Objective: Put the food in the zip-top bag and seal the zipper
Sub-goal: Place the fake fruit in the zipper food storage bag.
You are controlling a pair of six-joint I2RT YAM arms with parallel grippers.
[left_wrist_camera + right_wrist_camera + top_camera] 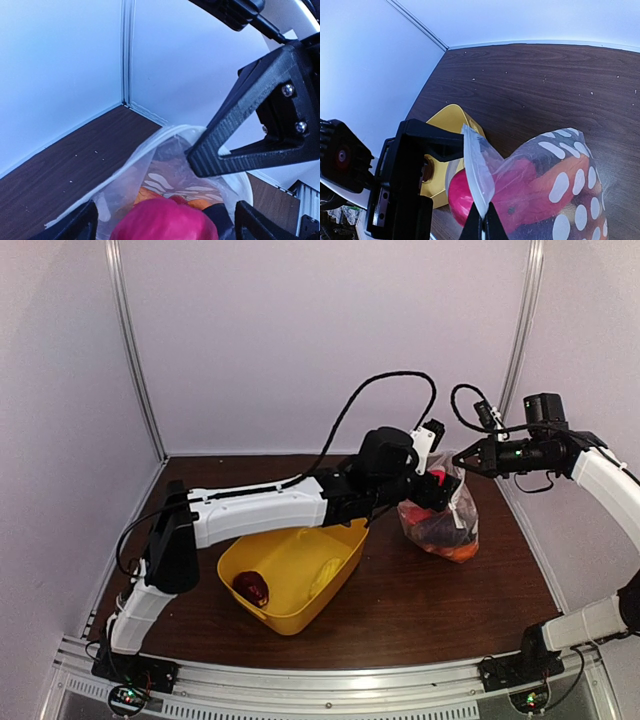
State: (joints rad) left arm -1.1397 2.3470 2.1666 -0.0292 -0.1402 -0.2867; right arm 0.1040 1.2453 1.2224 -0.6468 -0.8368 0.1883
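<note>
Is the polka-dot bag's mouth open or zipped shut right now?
Open. The zip-top bag gapes at its mouth in the left wrist view, pink food at the opening; the right end effector pinches one rim.

From my station the tabletop [430, 605] reads as dark wood-grain laminate, matt, with a few pale specks on it. The zip-top bag [570, 185], toward the far right edge, is thin clear plastic film, glossy and creased, printed with opaque white dots. Through it I see the food [165, 222]: smooth, plastic-looking pieces, the magenta one with a soft sheen. The yellow tub [295, 570], near the middle of the near edge, is smooth moulded plastic, slightly shiny. The right gripper [195, 159] is matt black plastic with a fine ribbed grain, and two bright metal screws [288, 90] are set in it. The arm shells [255, 515] look like glossy white plastic. The walls [300, 340] are flat matt white.
</note>
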